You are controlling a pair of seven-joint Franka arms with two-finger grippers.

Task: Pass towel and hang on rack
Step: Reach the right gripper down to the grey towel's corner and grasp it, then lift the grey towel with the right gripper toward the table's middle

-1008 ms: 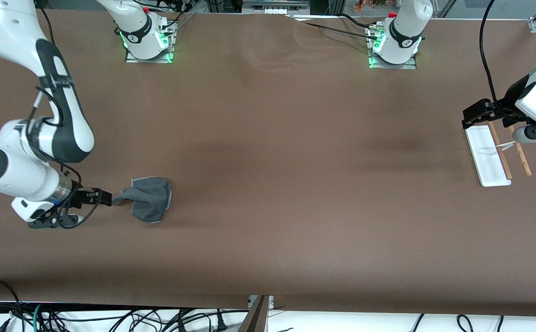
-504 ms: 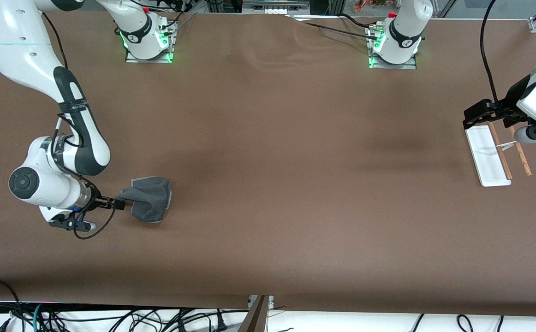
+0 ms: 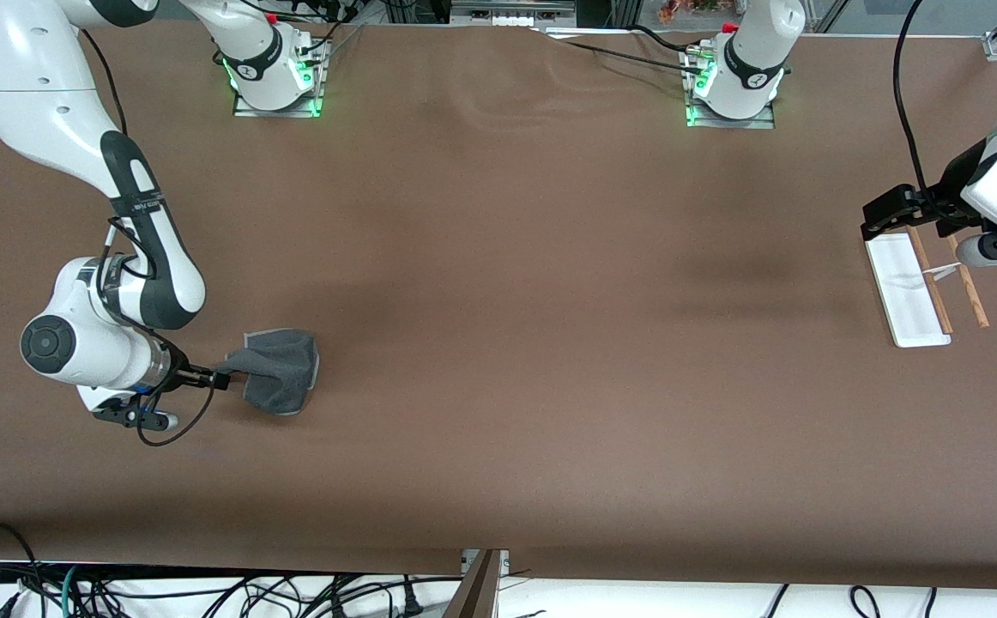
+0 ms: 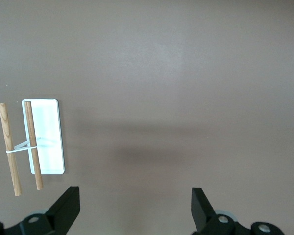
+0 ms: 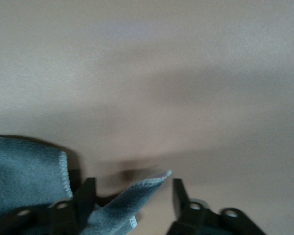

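Grey towel [image 3: 280, 369] unmoved, right gripper [image 3: 222, 378] closer, narrowing

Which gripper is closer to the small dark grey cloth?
The right gripper: its fingers straddle a raised corner of the small dark grey cloth. The left gripper waits above the white-based rack at the table's left-arm end.

Dark grey towel [image 3: 280, 371], white-based rack [image 3: 909, 292] with light-brown rods, brown table [image 3: 516, 300]

Even light; blurred right wrist view
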